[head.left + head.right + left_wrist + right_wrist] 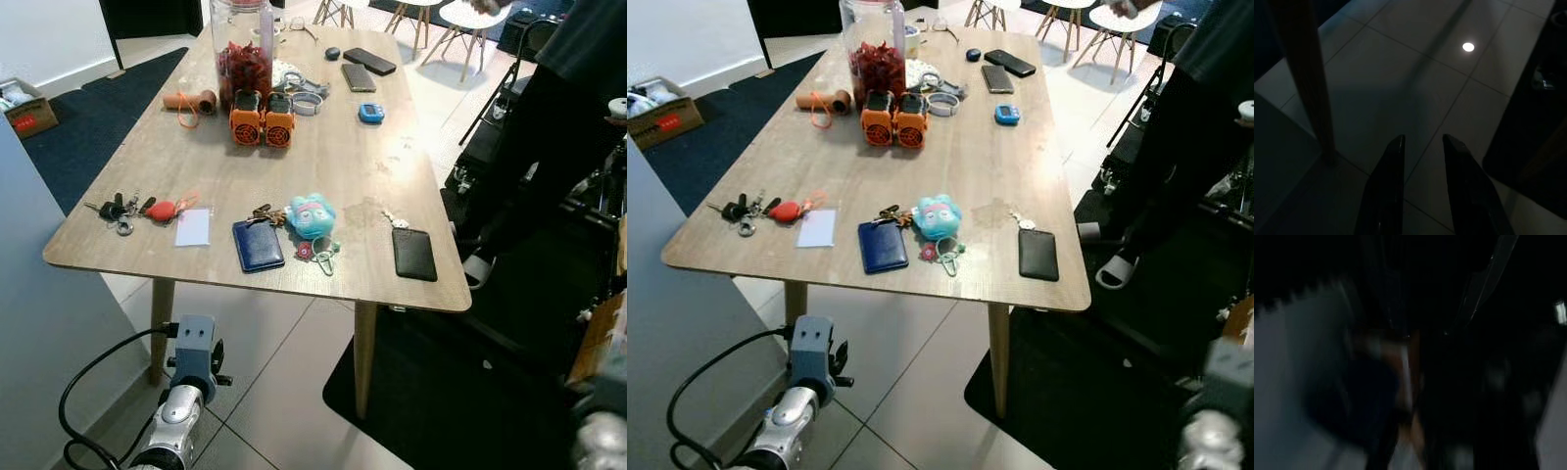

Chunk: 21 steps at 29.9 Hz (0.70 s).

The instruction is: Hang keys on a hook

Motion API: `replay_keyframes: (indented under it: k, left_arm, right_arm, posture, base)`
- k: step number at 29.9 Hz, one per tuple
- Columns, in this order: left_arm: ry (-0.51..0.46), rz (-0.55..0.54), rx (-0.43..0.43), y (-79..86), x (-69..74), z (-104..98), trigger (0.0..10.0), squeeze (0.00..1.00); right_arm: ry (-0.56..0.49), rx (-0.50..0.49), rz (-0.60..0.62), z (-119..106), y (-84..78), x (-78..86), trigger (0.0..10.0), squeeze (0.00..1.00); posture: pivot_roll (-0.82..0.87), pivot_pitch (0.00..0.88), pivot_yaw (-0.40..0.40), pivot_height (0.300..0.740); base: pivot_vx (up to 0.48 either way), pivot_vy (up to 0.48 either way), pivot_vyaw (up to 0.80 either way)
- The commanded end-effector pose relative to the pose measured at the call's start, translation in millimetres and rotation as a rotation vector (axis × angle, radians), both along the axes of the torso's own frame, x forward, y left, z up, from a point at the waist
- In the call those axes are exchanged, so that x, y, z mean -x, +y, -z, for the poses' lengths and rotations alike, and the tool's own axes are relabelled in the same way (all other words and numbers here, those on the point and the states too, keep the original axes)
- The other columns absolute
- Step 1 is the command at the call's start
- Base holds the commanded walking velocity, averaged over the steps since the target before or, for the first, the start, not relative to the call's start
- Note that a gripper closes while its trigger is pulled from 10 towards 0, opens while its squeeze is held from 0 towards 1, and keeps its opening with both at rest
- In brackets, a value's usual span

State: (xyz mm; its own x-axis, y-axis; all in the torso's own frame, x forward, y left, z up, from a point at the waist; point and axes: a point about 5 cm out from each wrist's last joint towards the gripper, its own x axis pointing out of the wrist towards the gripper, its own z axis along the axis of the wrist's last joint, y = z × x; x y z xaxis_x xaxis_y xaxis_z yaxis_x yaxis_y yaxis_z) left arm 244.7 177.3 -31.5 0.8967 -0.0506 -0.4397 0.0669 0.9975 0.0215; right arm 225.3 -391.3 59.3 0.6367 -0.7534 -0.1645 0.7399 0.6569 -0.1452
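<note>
A bunch of keys (120, 210) with a red fob (162, 210) lies near the front left corner of the wooden table (333, 157). A second key bunch (263, 212) lies beside a blue plush toy (311, 215) at the front middle. My left arm (181, 411) hangs low by the table's front left leg (1305, 78). Its gripper (1423, 139) is open over the floor tiles, with nothing between the fingers. My right arm (600, 439) shows blurred at the lower right, and the right wrist view is dark and smeared.
On the table also lie a blue wallet (258, 245), a white card (193, 227), a black card holder (414, 253), two orange gadgets (262, 119), a glass jar (242, 54) and phones (359, 76). A person in dark clothes (578, 88) stands right of the table. A grey wall (39, 323) is close on my left.
</note>
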Motion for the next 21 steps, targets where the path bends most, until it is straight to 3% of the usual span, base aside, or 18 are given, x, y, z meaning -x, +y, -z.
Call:
replay_keyframes:
  k: [1, 2, 3, 4, 7, 8, 11, 12, 13, 14, 16, 18, 19, 20, 21]
  left_arm:
    - [0.022, 0.005, -0.008, 0.5, 2.5, 3.0, 10.0, 0.00]
    - [0.024, 0.006, -0.008, 0.0, 2.3, 3.0, 10.0, 0.00]
    - [0.024, 0.006, -0.008, 0.0, 2.3, 3.0, 10.0, 0.00]
    - [0.024, 0.007, -0.008, -0.4, 1.8, 2.9, 10.0, 0.00]
    - [0.024, 0.009, -0.004, -1.8, 0.7, 2.3, 10.0, 0.00]
    - [0.024, 0.009, -0.004, -1.8, 0.7, 2.3, 10.0, 0.00]
    - [0.019, 0.002, 0.001, -1.7, 0.6, 2.0, 10.0, 0.00]
    - [0.017, -0.001, 0.002, -1.3, 0.9, 2.0, 10.0, 0.00]
    - [0.017, -0.001, 0.002, -1.3, 0.9, 2.0, 10.0, 0.00]
    - [0.016, -0.006, 0.004, -0.4, 1.8, 2.3, 10.0, 0.00]
    - [0.015, -0.007, 0.004, 0.1, 2.3, 2.4, 10.0, 0.00]
    - [0.019, -0.009, 0.002, 1.3, 4.2, 3.6, 10.0, 0.00]
    - [0.019, -0.009, 0.002, 1.3, 4.2, 3.6, 10.0, 0.00]
    - [0.020, -0.008, 0.001, 1.4, 4.5, 3.8, 10.0, 0.00]
    - [0.020, -0.008, 0.002, 1.4, 4.6, 3.8, 10.0, 0.00]
  right_arm:
    - [-0.096, -0.036, -0.023, -17.8, 3.1, -21.1, 10.0, 0.00]
    - [-0.142, -0.042, -0.084, -32.2, 10.8, -41.0, 10.0, 0.00]
    - [-0.142, -0.042, -0.084, -32.2, 10.8, -41.0, 10.0, 0.00]
    - [-0.172, -0.046, -0.125, -42.3, 16.7, -54.0, 10.0, 0.00]
    - [-0.189, -0.088, -0.338, -60.0, 54.7, -95.9, 10.0, 0.00]
    - [-0.189, -0.088, -0.338, -60.0, 54.7, -95.9, 10.0, 0.00]
    - [-0.200, -0.095, -0.573, -67.1, 105.6, -123.6, 10.0, 0.00]
    - [-0.204, -0.084, -0.637, -67.9, 120.9, -128.6, 10.0, 0.00]
    - [-0.204, -0.084, -0.637, -67.9, 120.9, -128.6, 10.0, 0.00]
    - [-0.218, -0.091, -0.709, -67.4, 143.6, -133.5, 10.0, 0.00]
    - [-0.228, -0.105, -0.729, -67.1, 152.1, -134.9, 10.0, 0.00]
    - [-0.225, -0.131, -0.802, -61.7, 176.3, -135.4, 10.0, 0.00]
    - [-0.225, -0.131, -0.802, -61.7, 176.3, -135.4, 10.0, 0.00]
    - [-0.210, -0.124, -0.826, -59.1, 181.2, -134.6, 10.0, 0.09]
    - [-0.184, -0.108, -0.847, -56.0, 184.7, -133.6, 10.0, 0.09]
  posture:
    - [0.06, 0.032, -0.056, 0.740]
    - [0.06, 0.031, -0.056, 0.740]
    - [0.06, 0.031, -0.056, 0.740]
    - [0.05, 0.029, -0.055, 0.740]
    - [0.06, 0.026, -0.061, 0.740]
    - [0.06, 0.026, -0.061, 0.740]
    - [0.07, 0.026, -0.070, 0.740]
    - [0.07, 0.026, -0.071, 0.740]
    - [0.07, 0.026, -0.071, 0.740]
    - [0.07, 0.030, -0.072, 0.740]
    - [0.07, 0.030, -0.072, 0.740]
    - [0.07, 0.032, -0.071, 0.740]
    - [0.07, 0.032, -0.071, 0.740]
    - [0.07, 0.032, -0.071, 0.740]
    - [0.07, 0.032, -0.071, 0.740]
  base:
    - [0.000, 0.000, 0.00]
    - [0.000, 0.000, 0.00]
    - [0.000, 0.000, 0.00]
    - [0.000, 0.000, 0.00]
    - [0.000, 0.000, 0.00]
    - [0.000, 0.000, 0.00]
    - [0.000, 0.000, 0.00]
    - [0.000, 0.000, 0.00]
    - [0.000, 0.000, 0.00]
    - [0.000, 0.000, 0.00]
    - [0.000, 0.000, 0.00]
    - [0.000, 0.000, 0.00]
    - [0.000, 0.000, 0.00]
    - [0.000, 0.000, 0.00]
    - [0.000, 0.000, 0.00]
